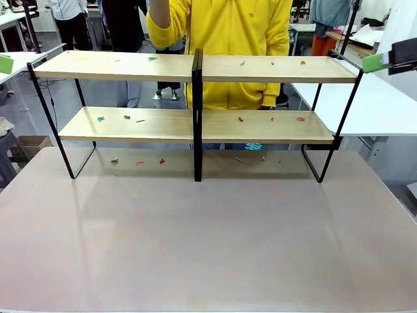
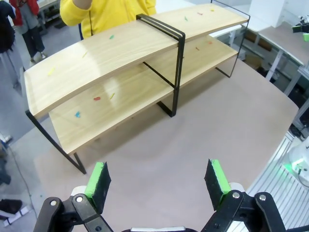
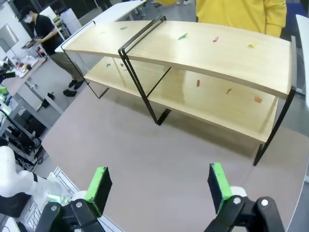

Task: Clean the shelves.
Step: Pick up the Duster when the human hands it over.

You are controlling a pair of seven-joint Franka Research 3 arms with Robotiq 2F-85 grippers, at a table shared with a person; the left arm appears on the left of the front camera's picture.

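Left pincer (image 2: 157, 170): jaws spread wide, green pads (image 2: 98, 178) facing each other across open air, nothing in the grip. It hangs above the grey-brown tabletop (image 2: 193, 140), not touching it.

Right pincer (image 3: 159, 173): same posture, jaws wide apart, nothing held, above the tabletop on its own side.

From the front, a green pad tip of my left pincer (image 1: 5, 63) shows at the left edge and my right pincer (image 1: 384, 60) at the right edge. Both sit at about the level of the top board, each just outside one end of the rack.

Beyond the pincers, towards the far side of the table: the shelves (image 1: 273, 70), a wide two-tier rack of long light-wood boards on a thin black metal frame. It stands upright, feet on the tabletop, with a black centre post (image 1: 197, 117) splitting it into left and right halves.

Small coloured scraps lie scattered on both boards:
- top board, right half: a green scrap (image 1: 242, 63) and a yellow scrap (image 1: 303, 62)
- lower board: a teal scrap (image 1: 101, 119) at left and an orange scrap (image 1: 300, 119) at right
- tabletop beneath the lower board: a few more bits (image 1: 115, 160)

Farthest: a person in a yellow hooded top (image 1: 234, 39) stands close behind the rack near its middle, one arm bent upward.
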